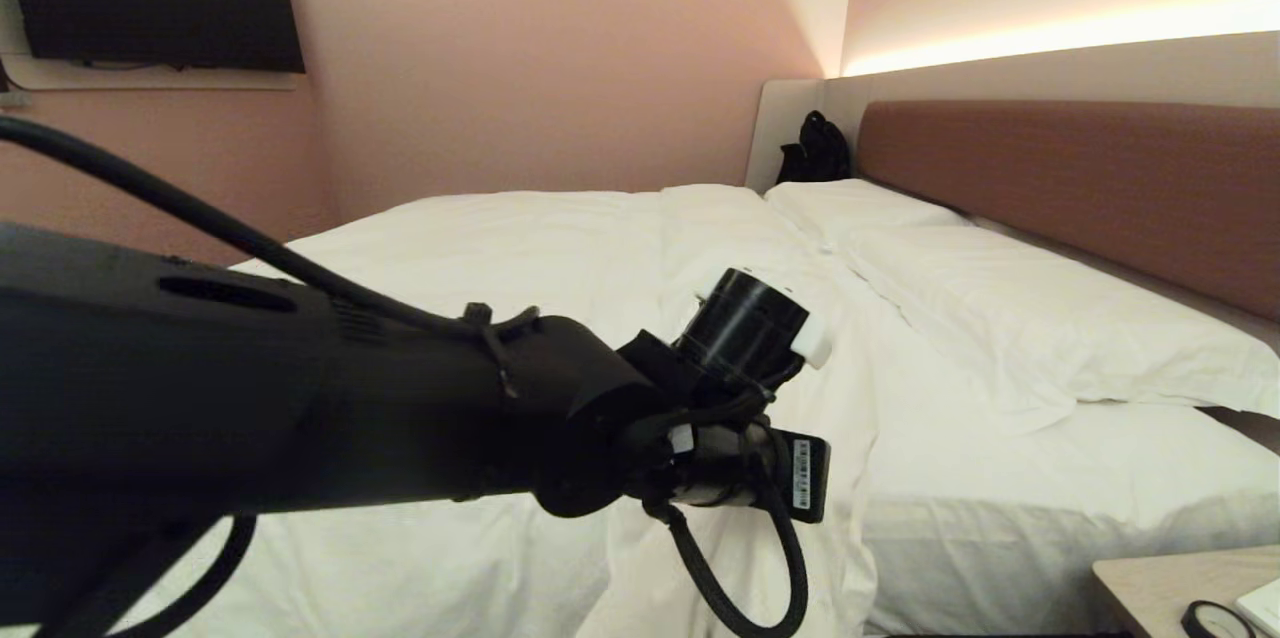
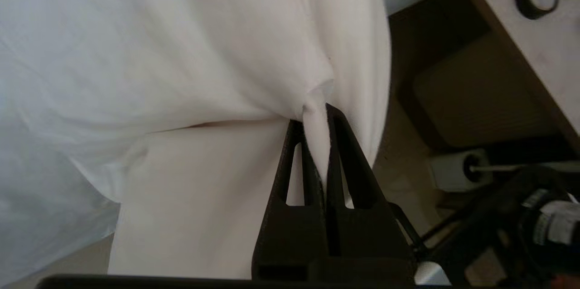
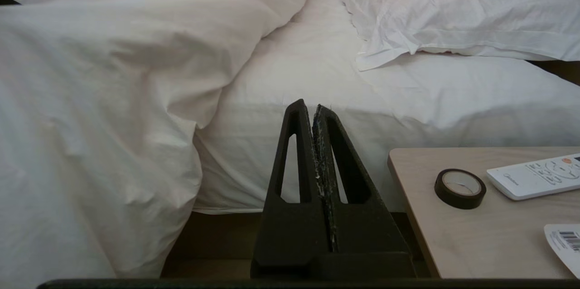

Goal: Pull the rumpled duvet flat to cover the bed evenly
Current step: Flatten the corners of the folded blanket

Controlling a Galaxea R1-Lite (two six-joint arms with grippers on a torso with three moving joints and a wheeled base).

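Nearest the camera, the left hand (image 2: 317, 114) was clamped on a bunched fold of the duvet (image 2: 158, 53), which draped over the bed's (image 1: 1060, 518) near side. Farther off, two pillows (image 1: 1050, 318) lay by the headboard. Right hand (image 3: 315, 110) sat closed, empty, beside the bedside table (image 3: 476, 234).

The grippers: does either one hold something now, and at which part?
The left gripper is shut on the duvet, pinching a bunched fold at its hanging edge beside the bed. The right gripper is shut and holds nothing.
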